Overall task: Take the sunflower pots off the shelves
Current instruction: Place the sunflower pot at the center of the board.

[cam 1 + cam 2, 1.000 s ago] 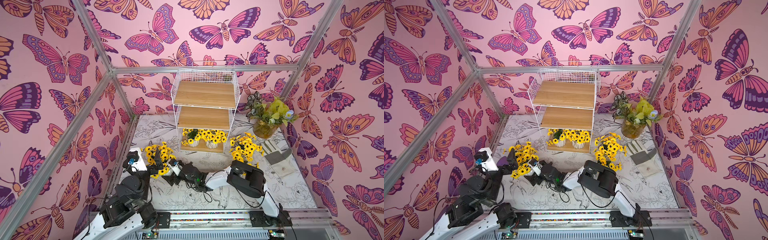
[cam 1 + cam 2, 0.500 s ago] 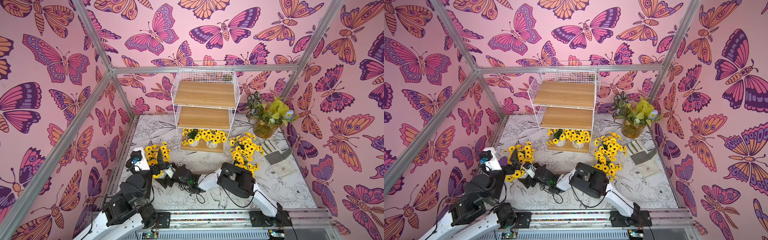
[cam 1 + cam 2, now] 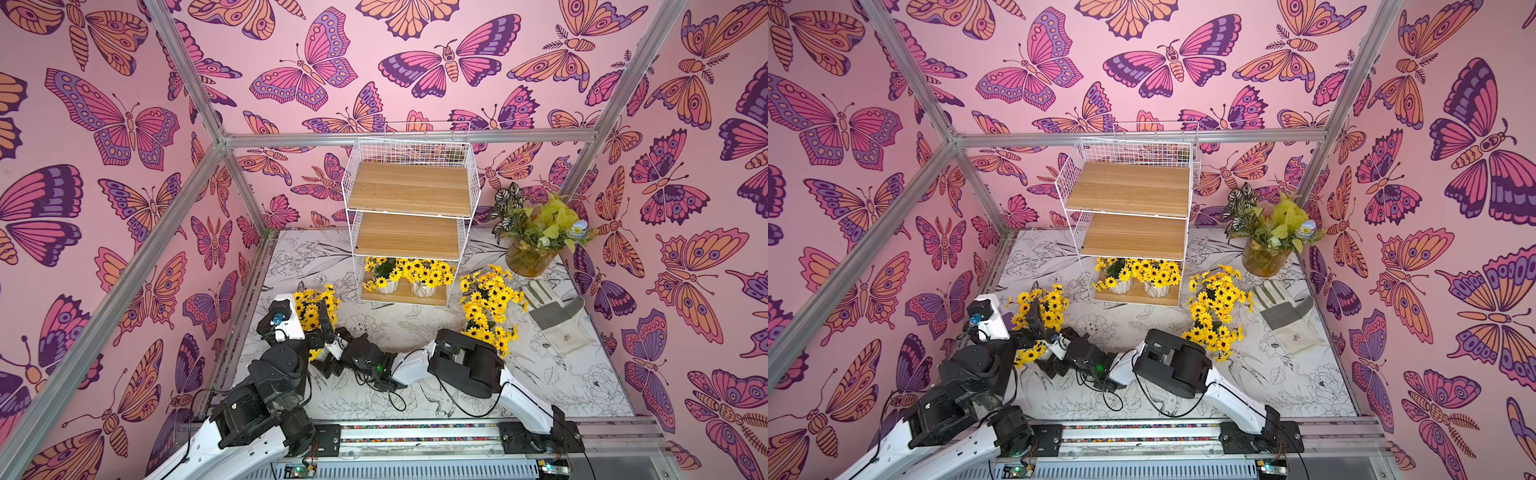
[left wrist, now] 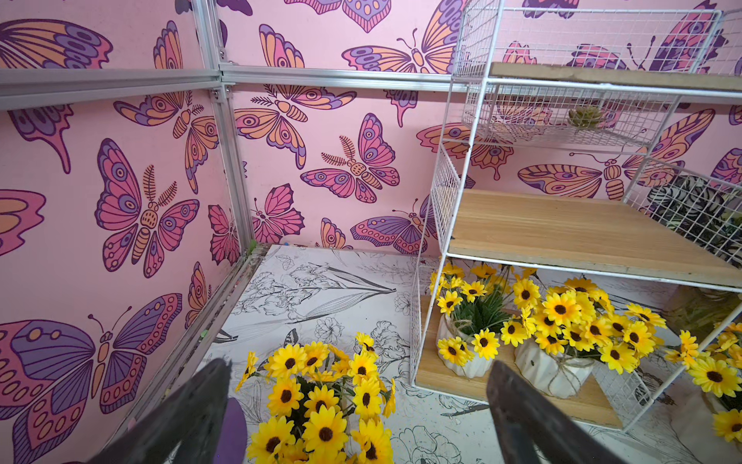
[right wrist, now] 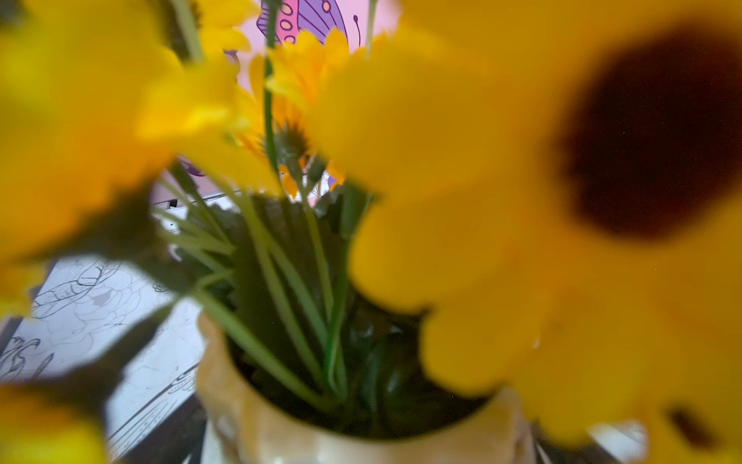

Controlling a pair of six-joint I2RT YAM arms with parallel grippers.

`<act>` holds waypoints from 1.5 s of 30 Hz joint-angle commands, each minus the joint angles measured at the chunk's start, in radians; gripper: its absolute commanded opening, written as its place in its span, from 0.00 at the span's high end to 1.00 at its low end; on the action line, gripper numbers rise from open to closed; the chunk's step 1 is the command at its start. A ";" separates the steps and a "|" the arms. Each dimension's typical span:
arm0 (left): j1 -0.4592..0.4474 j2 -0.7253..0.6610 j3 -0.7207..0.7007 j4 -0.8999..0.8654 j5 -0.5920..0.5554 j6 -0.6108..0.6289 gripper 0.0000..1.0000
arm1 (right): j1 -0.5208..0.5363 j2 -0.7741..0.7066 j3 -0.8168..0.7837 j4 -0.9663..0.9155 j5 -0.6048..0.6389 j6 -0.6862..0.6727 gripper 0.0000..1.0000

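Over floral tabletop (image 3: 415, 332), left end effector (image 4: 359, 365) hangs wide above a sunflower pot (image 4: 321, 407) (right end effector (image 3: 328, 363): unreadable).

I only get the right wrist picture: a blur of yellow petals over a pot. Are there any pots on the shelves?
Observer: Yes, two pots stand side by side on the bottom board of the shelves. The two upper boards are bare.
Visitor: What is the other arm up to?
Observer: The left gripper is open, with a sunflower bunch below and ahead of its fingers.
Visitor: Is there anything besides sunflowers?
Observer: A glove lies flat on the table, beside a vase of leaves.
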 commanded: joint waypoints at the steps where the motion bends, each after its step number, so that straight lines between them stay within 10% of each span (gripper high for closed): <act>1: 0.004 0.010 -0.006 0.002 0.012 0.010 0.00 | 0.001 0.014 -0.009 -0.217 0.049 -0.009 0.01; 16: 0.004 -0.021 0.000 -0.005 0.048 0.014 0.00 | 0.007 -0.210 -0.158 -0.448 0.022 0.069 0.01; 32: 0.010 0.125 -0.055 0.195 0.136 0.065 0.00 | 0.037 -0.724 -0.353 -1.014 0.304 0.243 0.01; 45: 0.167 0.291 -0.177 0.453 0.581 -0.080 0.00 | 0.050 -1.203 -0.362 -1.571 0.528 0.432 0.01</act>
